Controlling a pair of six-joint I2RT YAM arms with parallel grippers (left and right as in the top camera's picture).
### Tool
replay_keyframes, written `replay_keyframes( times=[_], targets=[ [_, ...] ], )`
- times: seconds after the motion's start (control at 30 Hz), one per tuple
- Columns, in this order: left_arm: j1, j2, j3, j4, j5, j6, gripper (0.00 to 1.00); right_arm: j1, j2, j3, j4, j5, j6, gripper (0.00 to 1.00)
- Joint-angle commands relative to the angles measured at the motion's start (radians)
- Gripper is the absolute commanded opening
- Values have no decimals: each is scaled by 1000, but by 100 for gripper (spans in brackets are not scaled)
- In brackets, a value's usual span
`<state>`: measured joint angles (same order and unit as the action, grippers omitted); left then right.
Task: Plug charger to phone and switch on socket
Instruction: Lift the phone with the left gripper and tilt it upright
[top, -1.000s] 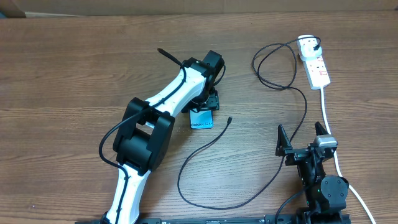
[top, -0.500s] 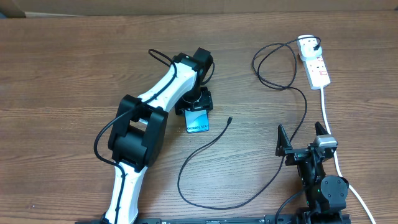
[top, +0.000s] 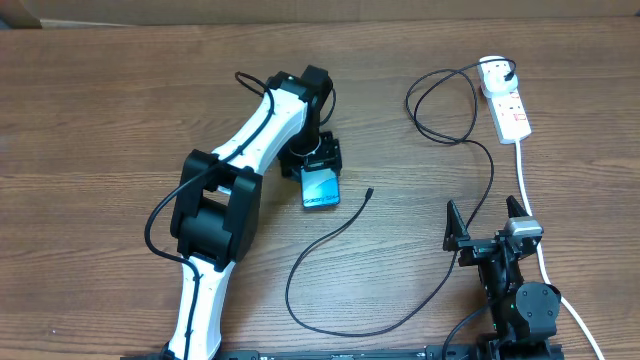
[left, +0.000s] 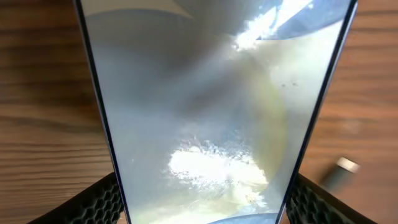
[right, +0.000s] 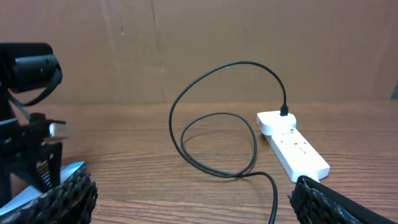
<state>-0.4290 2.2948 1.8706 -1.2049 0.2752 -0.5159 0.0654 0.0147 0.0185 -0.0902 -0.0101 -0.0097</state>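
Slim rectangular smartphone with light blue-teal screen, the phone (top: 320, 189), sits clamped in the left hand (top: 320, 170). It sticks out of the hand back toward the robot base, with the dark-text end farthest from the hand. In the left wrist view the screen (left: 205, 112) fills the frame, and the black textured fingers (left: 99, 200) press on both long edges. Can't tell if the phone's far end touches the wooden tabletop (top: 100, 120).

Left arm, white links and black joints, is stretched forward and angled right. Its wrist is bent down over the phone.

Long thin black cable, the charger (top: 340, 228), has its small connector tip lying on the tabletop just right of the left hand, near the phone but apart from it. From there the cable runs back toward the base, curves round and passes the right hand's left side. It then goes forward in loose loops, and its plug sits in the far end of the socket.

Small white oblong power strip with red markings, the socket (top: 508, 100), lies ahead of the right hand (top: 487, 222), well apart. Its thick white cord (top: 525, 180) trails back past that hand's right side.

Right arm is folded low near the base with the hand pointing forward. Its fingers are spread wide and hold nothing. The right wrist view shows the socket (right: 292, 146) ahead-right and the cable loops (right: 214, 143) ahead.
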Motion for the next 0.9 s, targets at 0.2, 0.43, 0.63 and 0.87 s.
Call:
replay_keyframes(
  times=[0.2, 0.43, 0.63, 0.87],
  targets=[
    [75, -8, 44, -3, 461, 137, 73, -3, -12, -10, 6, 9, 6, 100],
    [141, -8, 44, -12, 673, 143, 74, -3, -12, -10, 6, 9, 6, 100],
    [195, -8, 44, -14, 943, 142, 73, -3, -12, -10, 6, 9, 6, 100],
    [234, -8, 44, -14, 1112, 15, 74, -3, -12, -10, 6, 9, 6, 100]
  ],
)
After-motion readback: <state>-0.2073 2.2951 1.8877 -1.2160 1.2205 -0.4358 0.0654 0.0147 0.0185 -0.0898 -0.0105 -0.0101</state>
